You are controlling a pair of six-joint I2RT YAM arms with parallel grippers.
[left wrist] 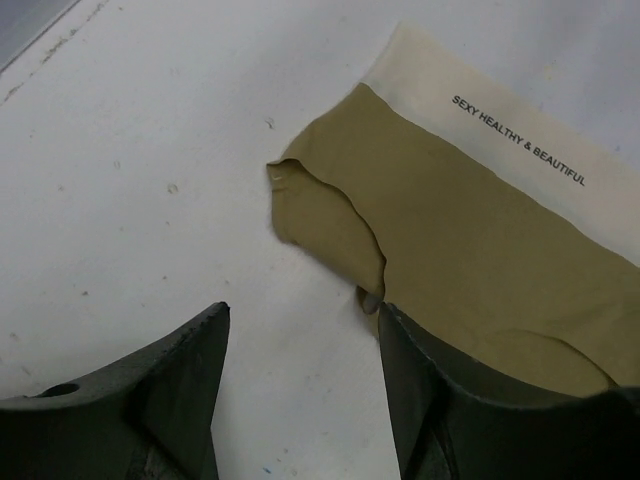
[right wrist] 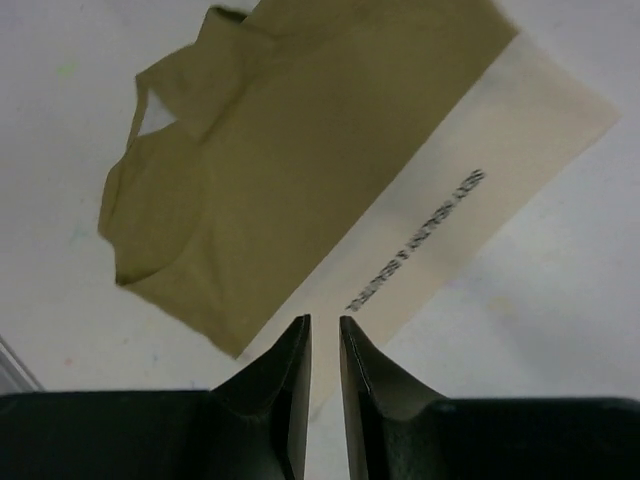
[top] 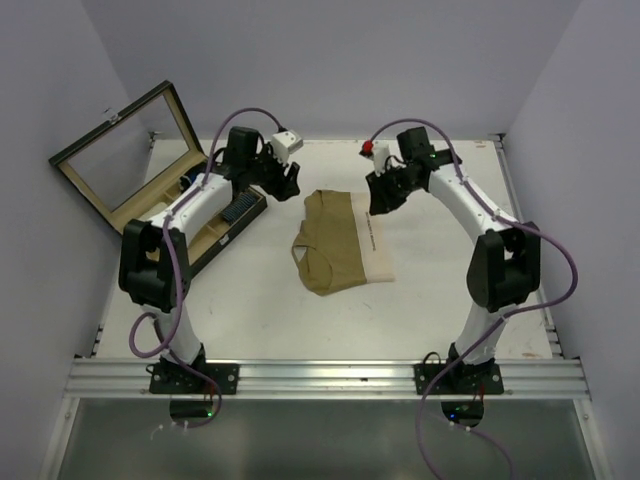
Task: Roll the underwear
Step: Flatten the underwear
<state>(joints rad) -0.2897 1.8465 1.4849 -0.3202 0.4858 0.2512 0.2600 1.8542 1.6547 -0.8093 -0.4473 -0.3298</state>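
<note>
Presently, the white tabletop carries 1 open-lidded box along its left edge and, near its centre, the olive underwear. The garment is spread flat, its cream printed waistband facing the right edge. Of the 2 grippers, the left gripper stands by the garment's far-left corner with jaws wide and empty, and the right gripper is over the waistband's far end, jaws narrowed to a slit with nothing between them.
</note>
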